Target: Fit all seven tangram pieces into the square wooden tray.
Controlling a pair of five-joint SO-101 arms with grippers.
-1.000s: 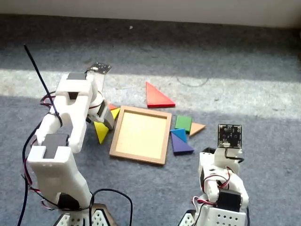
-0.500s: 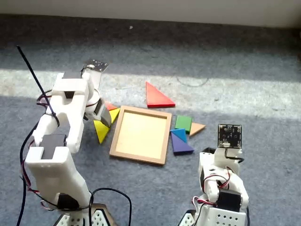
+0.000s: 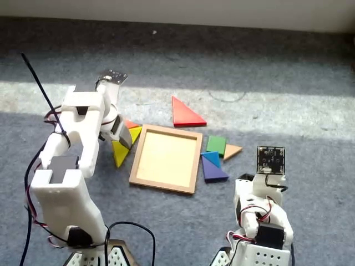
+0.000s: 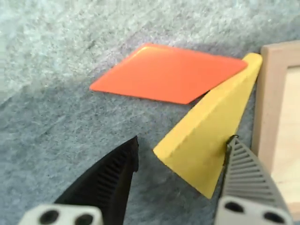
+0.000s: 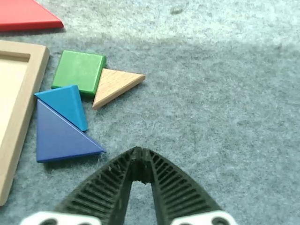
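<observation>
Outside the tray [image 3: 163, 187] lie seven pieces [image 3: 186, 115], left tool [image 4: 183, 143] spread astride the yellow triangle [image 4: 211, 133], right tool [image 5: 139, 152] closed.

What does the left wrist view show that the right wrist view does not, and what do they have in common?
Left wrist view, not the right: the orange parallelogram, the yellow triangle, and the left gripper, open astride that triangle. Right wrist view, not the left: the red triangle, green square, pale wooden triangle, light blue triangle, dark blue triangle, and the shut right gripper. Both: the rim of the wooden tray and the grey carpet.
</observation>
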